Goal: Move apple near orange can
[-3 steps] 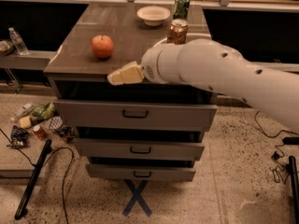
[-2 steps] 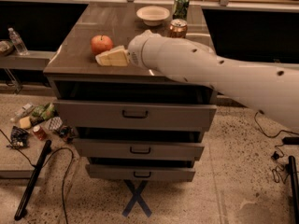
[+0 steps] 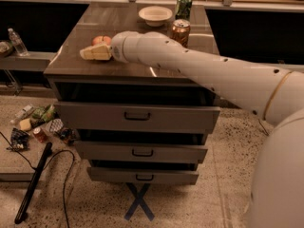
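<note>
Gripper (image 3: 96, 52) at the left part of the dark tabletop (image 3: 71, 63), low over the surface, with its pale yellow tip pointing left. We see the apple (image 3: 100, 40) directly behind it, only the upper part of the fruit showing above the gripper. We cannot tell whether the two touch, but the gripper is spread. The white arm (image 3: 204, 68) reaches in from the lower right of the view and crosses the top to the gripper.

The orange can (image 3: 180, 31) stands upright toward the right rear of the top, well apart from the apple, with the wrist end of the arm between them in our view. Behind it, near the back edge, we note a dark green can (image 3: 183, 6), also upright, and just left of that a shallow white bowl (image 3: 155, 15).

Below the top we count three drawers (image 3: 95, 115) with dark handles. On the floor lie a blue X mark (image 3: 139, 202), a black cable (image 3: 33, 182) and scattered packets (image 3: 38, 122). A clear bottle (image 3: 17, 42) stands at far left.
</note>
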Available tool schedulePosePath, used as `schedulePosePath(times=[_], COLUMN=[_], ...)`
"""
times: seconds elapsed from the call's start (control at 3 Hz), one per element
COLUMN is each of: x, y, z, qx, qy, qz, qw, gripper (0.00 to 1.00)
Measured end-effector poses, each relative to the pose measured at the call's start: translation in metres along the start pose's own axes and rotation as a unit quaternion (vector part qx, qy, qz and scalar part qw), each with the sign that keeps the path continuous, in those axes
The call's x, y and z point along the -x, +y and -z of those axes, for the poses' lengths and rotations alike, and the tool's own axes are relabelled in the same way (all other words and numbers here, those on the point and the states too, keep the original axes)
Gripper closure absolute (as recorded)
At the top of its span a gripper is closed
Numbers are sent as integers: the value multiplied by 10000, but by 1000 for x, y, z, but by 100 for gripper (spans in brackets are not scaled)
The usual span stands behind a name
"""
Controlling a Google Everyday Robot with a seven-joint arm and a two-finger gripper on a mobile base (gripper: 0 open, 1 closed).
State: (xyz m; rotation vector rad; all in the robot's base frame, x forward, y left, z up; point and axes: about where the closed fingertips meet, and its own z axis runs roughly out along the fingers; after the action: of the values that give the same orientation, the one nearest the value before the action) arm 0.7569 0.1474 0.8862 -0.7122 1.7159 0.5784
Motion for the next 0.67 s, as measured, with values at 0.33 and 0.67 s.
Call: schedulePosePath(times=[0.33, 0.67], x=[-10, -21], y=[-13, -24], z=[-21, -30], qx=[-48, -74], qy=[91, 131], qz=[-112, -175], qw=[9999, 9997], gripper=[0, 15])
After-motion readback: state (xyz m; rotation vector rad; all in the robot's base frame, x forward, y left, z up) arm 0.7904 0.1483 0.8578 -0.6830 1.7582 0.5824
